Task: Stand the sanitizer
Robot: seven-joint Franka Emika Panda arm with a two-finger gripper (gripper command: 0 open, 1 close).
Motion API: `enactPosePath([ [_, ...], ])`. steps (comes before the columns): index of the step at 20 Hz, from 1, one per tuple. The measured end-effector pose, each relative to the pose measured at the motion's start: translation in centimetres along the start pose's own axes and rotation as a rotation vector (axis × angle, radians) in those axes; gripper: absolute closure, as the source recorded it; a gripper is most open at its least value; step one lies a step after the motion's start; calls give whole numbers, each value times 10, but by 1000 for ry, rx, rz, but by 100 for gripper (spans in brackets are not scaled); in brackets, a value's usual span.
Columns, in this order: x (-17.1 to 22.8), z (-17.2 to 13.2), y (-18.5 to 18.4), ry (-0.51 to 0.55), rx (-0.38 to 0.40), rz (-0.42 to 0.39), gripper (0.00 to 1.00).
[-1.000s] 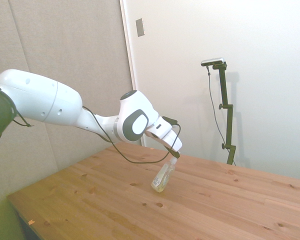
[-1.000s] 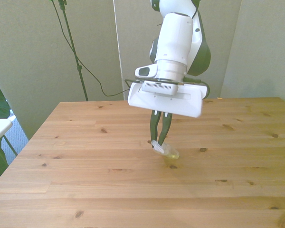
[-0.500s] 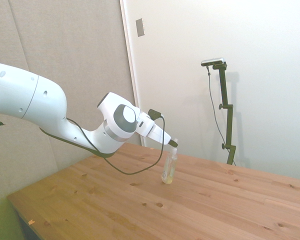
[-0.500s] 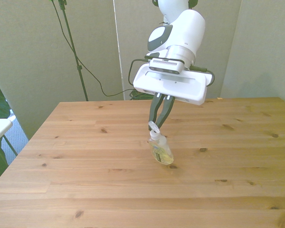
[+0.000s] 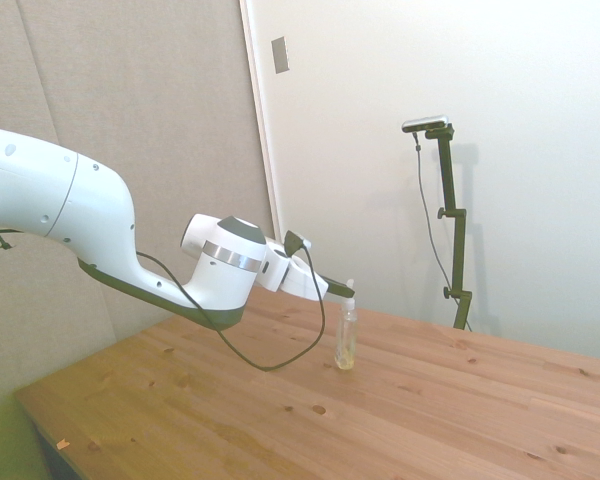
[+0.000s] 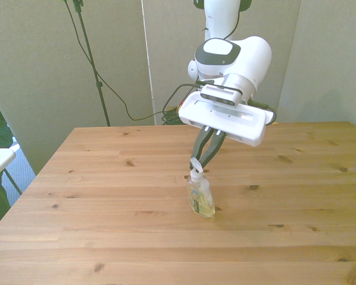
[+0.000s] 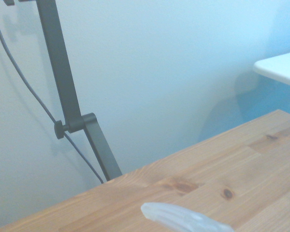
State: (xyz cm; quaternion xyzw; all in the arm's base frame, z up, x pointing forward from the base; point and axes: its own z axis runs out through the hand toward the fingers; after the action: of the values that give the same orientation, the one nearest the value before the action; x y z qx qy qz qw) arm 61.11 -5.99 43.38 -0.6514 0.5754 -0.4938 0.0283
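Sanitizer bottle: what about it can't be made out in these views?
- Label text on the sanitizer: too small in the front view and in the side view.
- Wrist view: only a blurred sliver of the sanitizer, cut off by the picture's edge.
- Whether the gripper has let go of the pump top: the jaws overlap it in both wider views.

Clear sanitizer (image 6: 201, 198), pale yellow liquid, white pump; knotty tan table (image 6: 107, 196).
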Motion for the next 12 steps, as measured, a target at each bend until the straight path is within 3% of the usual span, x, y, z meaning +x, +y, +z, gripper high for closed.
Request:
enactPosePath([
  [1,-1,1,1,4,1,-2,100],
  [2,-1,1,2,5,1,-3,0],
  [12,-5,-2,1,-1,3,-6,0],
])
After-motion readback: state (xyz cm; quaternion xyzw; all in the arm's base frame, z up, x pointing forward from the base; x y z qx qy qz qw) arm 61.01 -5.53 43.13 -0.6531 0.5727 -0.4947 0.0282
